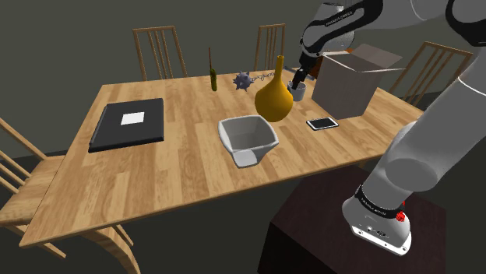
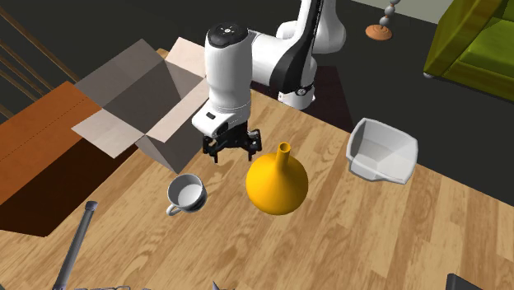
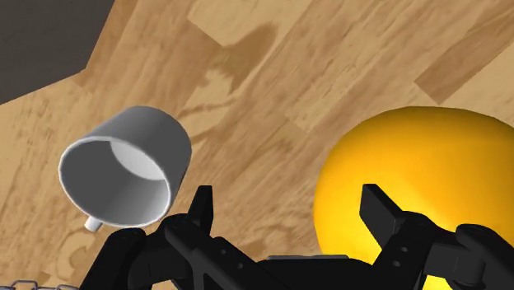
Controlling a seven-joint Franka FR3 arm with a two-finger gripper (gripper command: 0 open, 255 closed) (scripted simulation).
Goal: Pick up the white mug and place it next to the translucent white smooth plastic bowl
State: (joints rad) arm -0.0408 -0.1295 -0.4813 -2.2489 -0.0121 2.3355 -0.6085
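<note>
Tool point(image 2: 233, 155) is spread with nothing between the fingers, hanging over the counter point(image 2: 371, 239) between the mug point(image 2: 188, 194) and the yellow vase point(image 2: 278, 183). The mug is grey-white, upright on the counter, near the open cardboard box point(image 2: 136, 103), off to one side of the tool and untouched. The white bowl point(image 2: 381, 152) sits well apart from it, beyond the vase.
</note>
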